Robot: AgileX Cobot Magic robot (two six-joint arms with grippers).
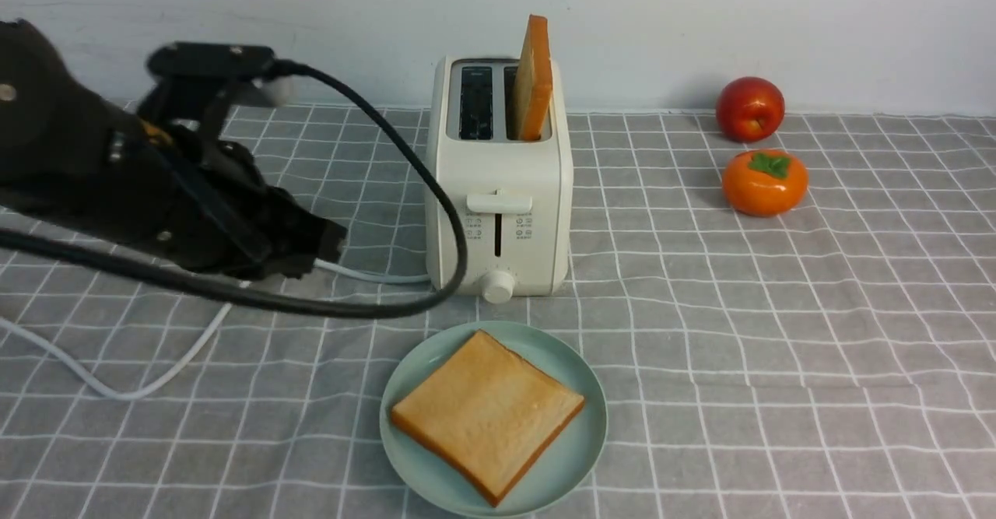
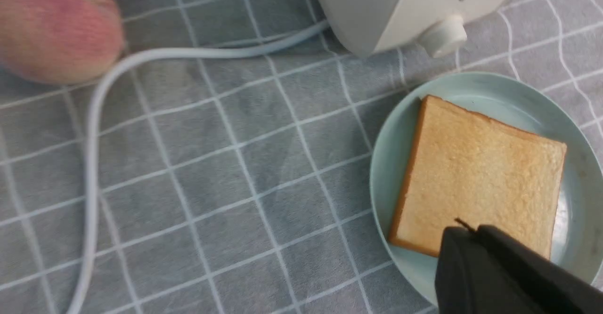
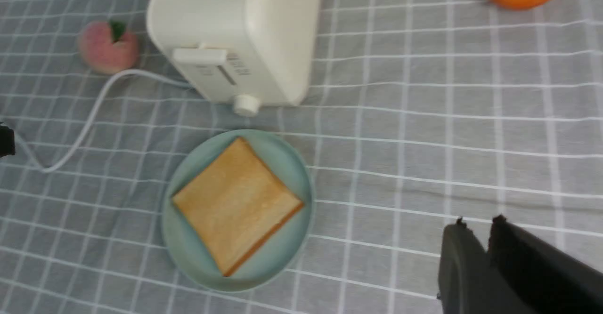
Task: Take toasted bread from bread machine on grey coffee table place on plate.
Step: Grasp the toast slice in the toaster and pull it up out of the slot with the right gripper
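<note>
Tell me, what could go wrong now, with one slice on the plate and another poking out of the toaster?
1. The upright toast leans in the toaster slot, so a claw pinching it off-centre might drop it.
2. The flat slice covers most of the plate, so a second one could slide off the rim.
3. The white cord lies loose near the left claw. Snagging it might tug the toaster.

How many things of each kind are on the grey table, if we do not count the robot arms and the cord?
Toaster: 1
Plate: 1
Toast slices: 2, the flat slice on the plate, the upright slice in the toaster
Fruit: 3, red apple, orange persimmon, pink peach
Total: 7
</note>
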